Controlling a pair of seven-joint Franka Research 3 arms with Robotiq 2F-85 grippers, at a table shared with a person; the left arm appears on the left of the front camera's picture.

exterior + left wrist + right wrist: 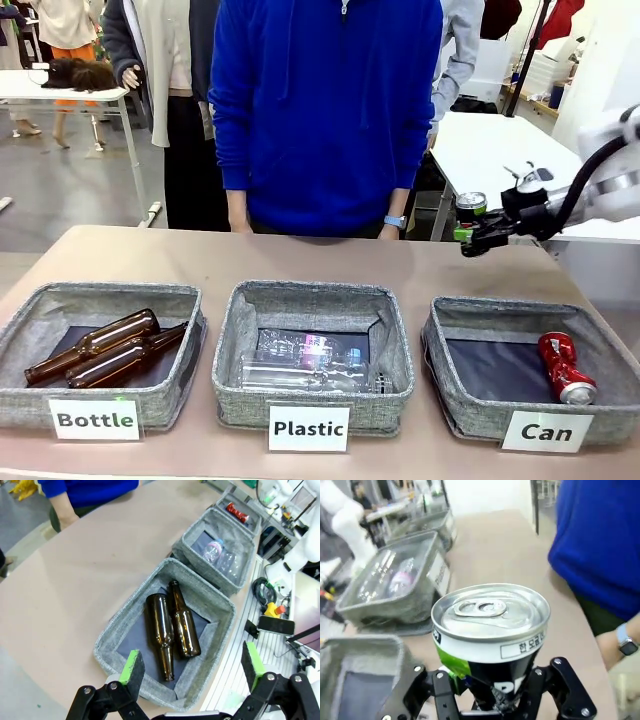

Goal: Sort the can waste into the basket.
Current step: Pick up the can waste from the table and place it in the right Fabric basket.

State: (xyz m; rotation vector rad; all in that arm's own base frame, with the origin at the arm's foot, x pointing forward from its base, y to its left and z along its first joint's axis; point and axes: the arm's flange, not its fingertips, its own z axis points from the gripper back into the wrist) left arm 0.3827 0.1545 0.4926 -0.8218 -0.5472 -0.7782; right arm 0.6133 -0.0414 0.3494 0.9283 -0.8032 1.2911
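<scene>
Above the far right of the tan worktop (150, 255), I see my right tool (472, 232) clamped around a crushed dark drink can with a silver top and a green patch (490, 625), held upright in the air behind the square grey fabric basket labelled "Can" (455, 335) and clear of it. From the right wrist camera the can's pull-tab lid faces me, the black fingers (437, 690) pinching its dented lower body. Inside that basket a crushed red drink can (564, 367) lies on the dark bottom, toward the right wall. The middle grey basket labelled "Plastic" (240, 370) holds clear plastic bottles (305, 362), and the left grey basket labelled "Bottle" (30, 310) holds two brown glass bottles (105, 348) lying side by side. My left tool (192, 672) hangs to the left of the bottle basket with its green pads (131, 667) spread wide and nothing between them. A person in a blue sweater (325, 110) stands at the far edge of the worktop, a wristwatch (395, 221) showing at one cuff.
</scene>
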